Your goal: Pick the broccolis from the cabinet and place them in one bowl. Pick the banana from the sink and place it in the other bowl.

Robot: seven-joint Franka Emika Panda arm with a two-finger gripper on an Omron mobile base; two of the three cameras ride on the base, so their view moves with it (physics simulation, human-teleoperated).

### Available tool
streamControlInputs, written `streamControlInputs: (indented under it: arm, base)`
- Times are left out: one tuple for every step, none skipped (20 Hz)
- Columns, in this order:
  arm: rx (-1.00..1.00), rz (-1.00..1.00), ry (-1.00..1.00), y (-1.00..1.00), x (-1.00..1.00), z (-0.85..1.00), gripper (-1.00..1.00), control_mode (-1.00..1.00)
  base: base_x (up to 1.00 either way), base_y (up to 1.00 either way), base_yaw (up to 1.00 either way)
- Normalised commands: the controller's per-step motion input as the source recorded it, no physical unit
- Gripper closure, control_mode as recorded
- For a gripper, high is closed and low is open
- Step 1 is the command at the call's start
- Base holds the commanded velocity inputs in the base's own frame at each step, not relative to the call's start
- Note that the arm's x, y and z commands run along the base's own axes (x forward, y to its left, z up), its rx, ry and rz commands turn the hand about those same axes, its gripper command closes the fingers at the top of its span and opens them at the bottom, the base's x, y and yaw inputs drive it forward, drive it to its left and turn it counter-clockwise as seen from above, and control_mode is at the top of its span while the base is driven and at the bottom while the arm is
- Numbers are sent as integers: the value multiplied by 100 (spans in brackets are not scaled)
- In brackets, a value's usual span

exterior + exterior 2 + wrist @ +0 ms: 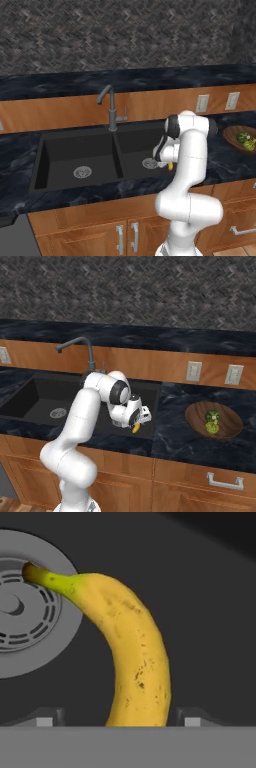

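The yellow banana (130,652) lies on the floor of the black sink (75,150), its dark stem end over the round silver drain (30,612) of the right basin. My gripper (121,718) is lowered into that basin, open, with one fingertip on each side of the banana's lower end and a gap left on both sides. From the base, a bit of the banana (170,165) (136,428) peeks out under the gripper (167,161) (140,422). Two green broccolis (212,422) (245,140) sit in the brown wooden bowl (195,416) (231,136) on the counter to the right.
The tall dark faucet (111,107) (87,353) rises behind the divider between the two basins. The left basin has its own drain (82,172). Wall outlets (194,371) sit on the wooden backsplash. Wooden drawers and doors (127,235) run below the black counter.
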Motion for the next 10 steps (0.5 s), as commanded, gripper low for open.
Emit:
streamControlInputs:
  arm:
    - [6, 0, 11, 0, 0, -58, 100, -100]
    - [6, 0, 11, 0, 0, -56, 100, -100]
    - [5, 0, 11, 0, 1, -54, 100, -100]
    - [5, 0, 10, 0, 2, -51, 100, -100]
    - [5, 0, 9, 0, 1, -50, 100, -100]
    - [4, 0, 8, 0, 1, -46, 100, -100]
    - [3, 0, 6, 0, 0, -34, 100, -100]
    - [2, 0, 2, 5, 0, -18, 100, -100]
    - [0, -4, 0, 0, 0, -12, 100, -100]
    - [0, -7, 0, 3, 0, 0, 100, -100]
  base:
    - [0, 0, 0]
    - [0, 0, 0]
    - [0, 0, 0]
    - [0, 0, 0]
    - [0, 0, 0]
    - [0, 0, 0]
    - [0, 0, 0]
    - [0, 0, 0]
    - [0, 0, 0]
    - [0, 0, 0]
